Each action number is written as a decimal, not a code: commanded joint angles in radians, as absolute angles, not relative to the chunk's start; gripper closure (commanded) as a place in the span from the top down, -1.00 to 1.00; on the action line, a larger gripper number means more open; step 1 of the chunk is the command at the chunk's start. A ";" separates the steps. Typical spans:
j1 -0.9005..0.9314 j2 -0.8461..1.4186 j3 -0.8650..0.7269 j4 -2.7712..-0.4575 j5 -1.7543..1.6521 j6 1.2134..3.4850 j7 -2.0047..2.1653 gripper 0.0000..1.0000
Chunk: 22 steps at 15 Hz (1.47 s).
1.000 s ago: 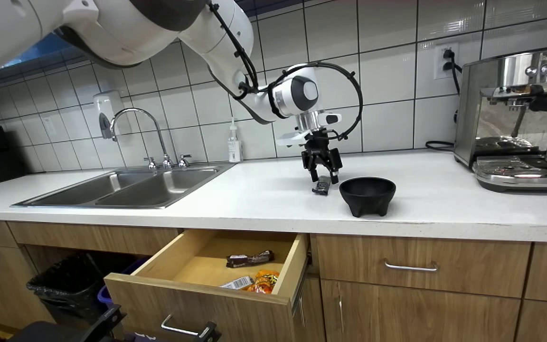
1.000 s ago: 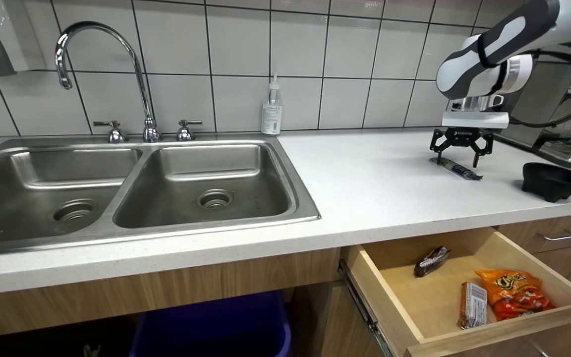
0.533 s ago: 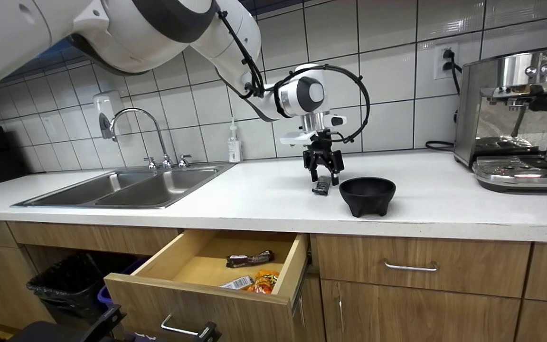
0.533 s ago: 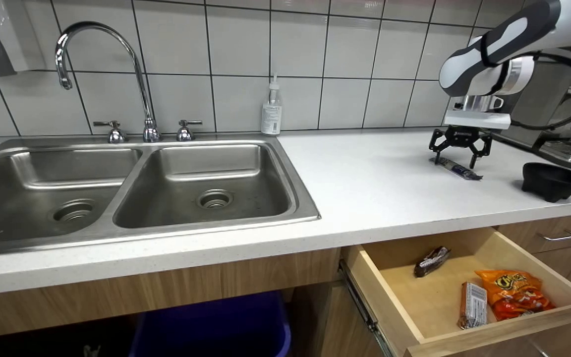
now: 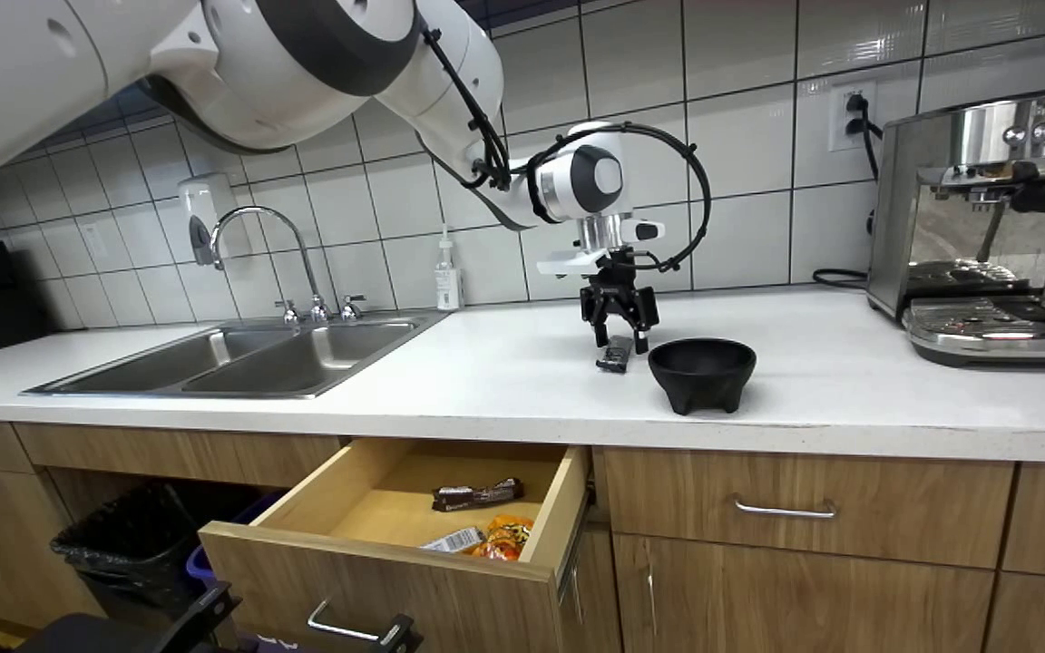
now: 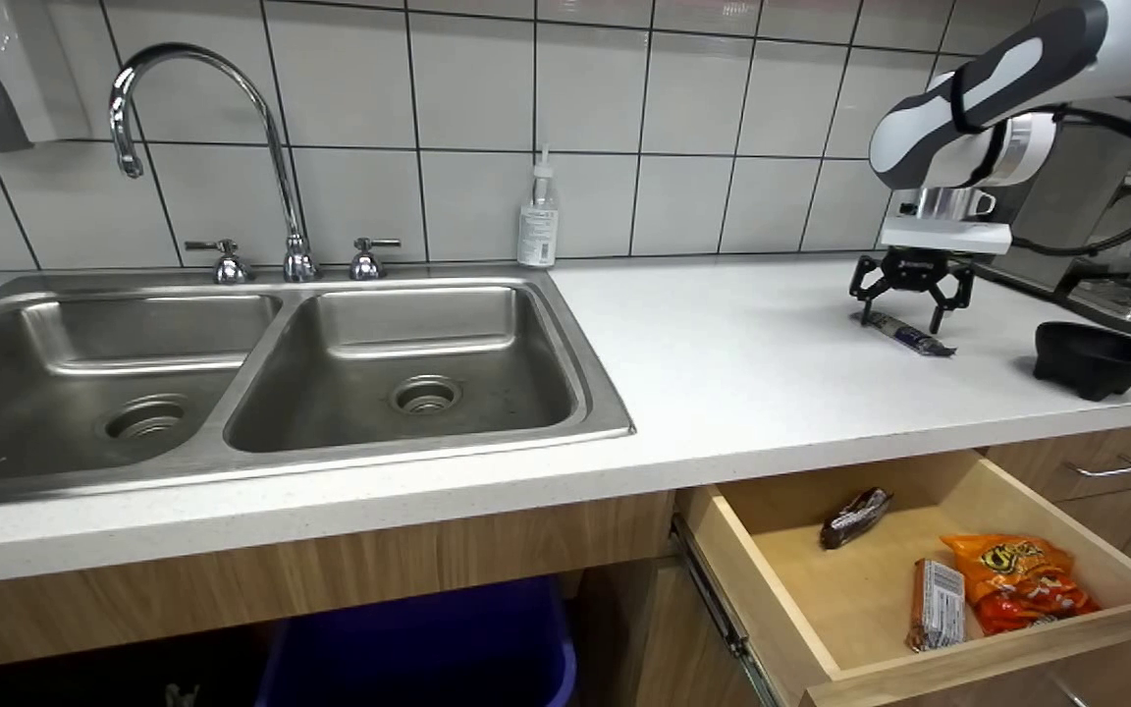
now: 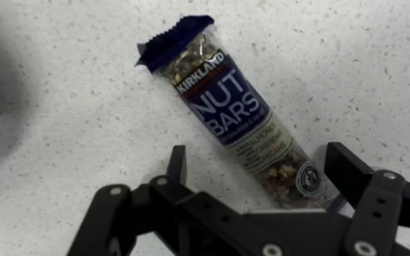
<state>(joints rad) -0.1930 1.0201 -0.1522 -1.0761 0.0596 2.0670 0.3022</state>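
Observation:
My gripper [image 5: 621,342] is low over the white counter, its black fingers pointing down, and it also shows in an exterior view [image 6: 901,321]. In the wrist view the gripper [image 7: 256,160] is open. A wrapped nut bar [image 7: 231,103] with a dark blue label lies slanted between the fingers. One finger [image 7: 178,161] has a clear gap to the bar; the other finger [image 7: 343,167] is close to its lower end. I cannot tell whether that one touches. The bar's lower tip is partly hidden by the gripper. The bar shows in both exterior views [image 5: 615,355] [image 6: 909,336].
A black bowl [image 5: 702,374] stands close beside the gripper. An open drawer [image 6: 801,599] below holds a dark wrapped bar [image 6: 856,517], another bar [image 6: 939,604] and an orange bag [image 6: 1017,579]. A coffee machine [image 5: 1003,227], a sink [image 6: 605,417] and a bottle [image 6: 538,231] stand around.
The arm and wrist have shifted slightly, with the wrist straightening a little toward upright. The fingertips stay almost in the same place. The nut bar, bowl and drawer have not moved.

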 commanded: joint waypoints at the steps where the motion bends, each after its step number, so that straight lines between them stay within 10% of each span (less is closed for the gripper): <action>1: -0.214 1.047 -0.132 -1.010 0.077 2.016 0.268 0.50; 11: -0.207 1.033 -0.128 -1.017 0.074 2.029 0.271 -0.88; 22: -0.161 0.911 -0.143 -1.176 0.059 2.124 0.301 -0.85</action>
